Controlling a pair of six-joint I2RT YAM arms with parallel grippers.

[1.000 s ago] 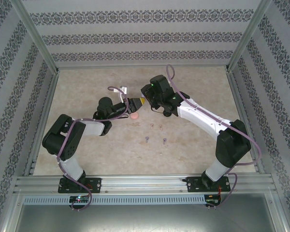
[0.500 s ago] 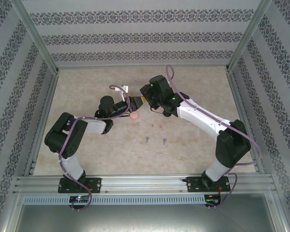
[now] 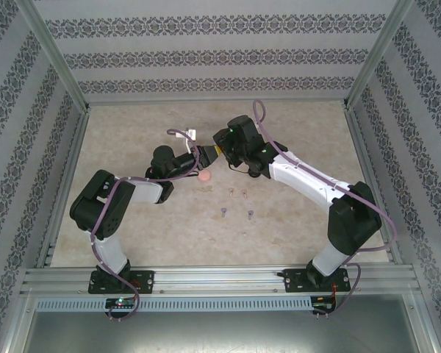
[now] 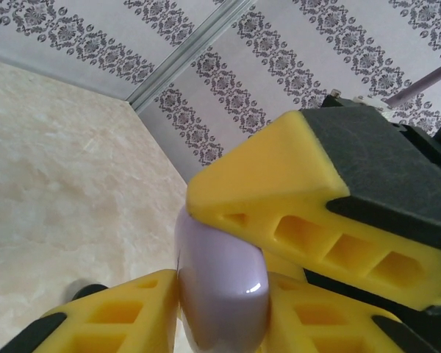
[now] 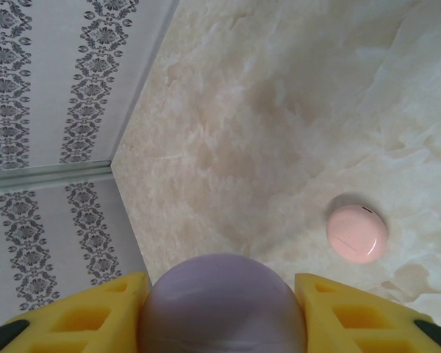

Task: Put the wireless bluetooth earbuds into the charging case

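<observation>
Meeting above the table [image 3: 309, 132], toward twelve o'clock of its centre, the left gripper [image 4: 214, 331] and right gripper [image 5: 220, 323] both clamp one lilac case [image 4: 220, 257], judged rigid, glossy and slippery. The pink case [image 3: 205, 175] rests at six o'clock of them. Four earbuds [image 3: 229, 193] lie at five o'clock of it, probably light and easily flicked, best pinched by the stem.
</observation>
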